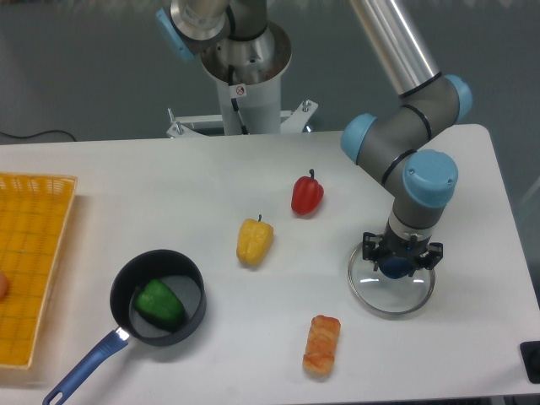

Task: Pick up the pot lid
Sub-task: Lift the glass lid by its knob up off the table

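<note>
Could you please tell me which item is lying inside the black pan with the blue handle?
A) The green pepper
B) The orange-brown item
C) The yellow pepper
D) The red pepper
A, since the green pepper lies within the rim of the black pan.

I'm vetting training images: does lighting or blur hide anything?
In the camera view, the clear lid blends into the pale table, though its rim shows; same view, the pan is dark around the pepper; the arm looks unblurred.
</note>
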Robot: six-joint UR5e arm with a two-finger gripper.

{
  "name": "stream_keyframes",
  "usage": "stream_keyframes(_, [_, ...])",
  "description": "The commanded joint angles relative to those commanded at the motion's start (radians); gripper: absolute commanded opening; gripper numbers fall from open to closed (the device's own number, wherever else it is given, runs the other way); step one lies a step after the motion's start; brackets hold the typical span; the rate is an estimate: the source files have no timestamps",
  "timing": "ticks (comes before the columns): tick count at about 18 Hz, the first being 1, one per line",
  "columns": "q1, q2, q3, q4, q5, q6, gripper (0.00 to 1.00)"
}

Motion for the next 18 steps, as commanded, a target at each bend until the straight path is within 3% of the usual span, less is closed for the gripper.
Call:
stream_keyframes(7, [-0.006,0.051,-0.006,-0.029,0.002,0.002,0.49])
stream_keyframes(13, [-0.041,0.107,0.006,-0.158,0.002,-0.001,0.49])
stream_keyframes(18, [-0.054,0.138,0.005,-0.215,0.003,-0.005,0.49])
